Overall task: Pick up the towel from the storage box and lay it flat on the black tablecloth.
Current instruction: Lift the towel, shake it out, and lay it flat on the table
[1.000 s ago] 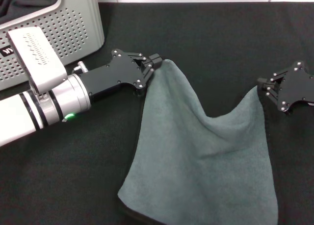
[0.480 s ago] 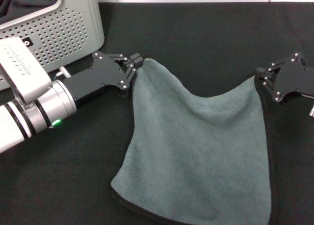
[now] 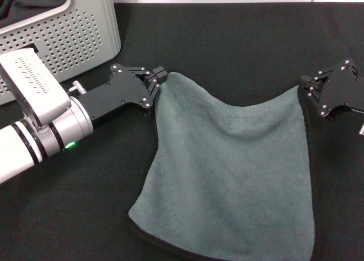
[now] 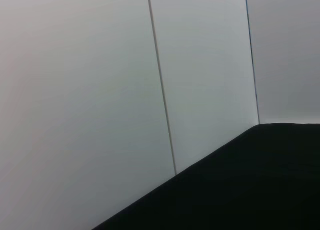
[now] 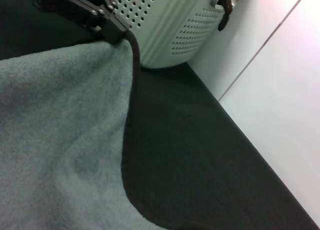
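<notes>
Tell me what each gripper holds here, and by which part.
Both hold the towel: the left gripper is shut on one top corner, the right gripper on the other top corner. Its lower part trails on the black tablecloth.

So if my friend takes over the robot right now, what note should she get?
Left end effector: shut on one top corner of the towel, just in front of the box.
Right end effector: shut on the other top corner, at the right of the scene.
Towel: out of the box, held up between both corners, sagging in the middle; its lower part looks to rest on the tablecloth, grey-green side up.
Done: towel taken out and spread open.
Left: lower both corners, let go, and check that it lies flat.
</notes>
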